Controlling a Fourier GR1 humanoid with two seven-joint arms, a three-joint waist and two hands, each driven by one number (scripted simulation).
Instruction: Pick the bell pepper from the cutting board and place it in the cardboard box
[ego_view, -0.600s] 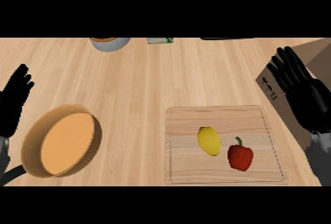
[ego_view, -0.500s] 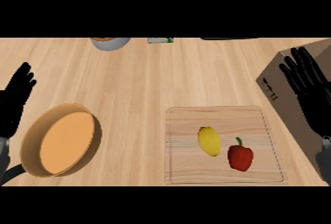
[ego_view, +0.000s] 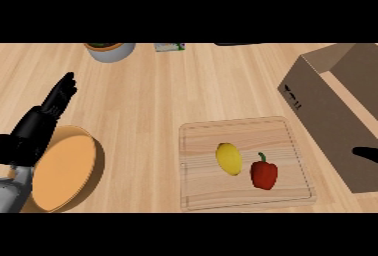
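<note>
Right hand (ego_view: 365, 153) has dropped almost out of view, fingers indiscernible, uncovering cardboard box (ego_view: 332, 107). Left hand (ego_view: 46, 115) rests open. Bell pepper (ego_view: 263, 173) lies ungrasped on cutting board (ego_view: 244, 135).

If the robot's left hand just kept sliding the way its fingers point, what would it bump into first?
Probably nothing soon: the left hand points up and slightly right over bare counter. The grey pot at the far edge looks like the first thing near that line.

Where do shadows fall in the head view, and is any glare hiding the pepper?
Head view: no glare; the bell pepper and lemon show clearly on the cutting board, each with only a faint shadow. The orange plate darkens the counter along its right rim. The cardboard box wall facing the board is shaded.
</note>
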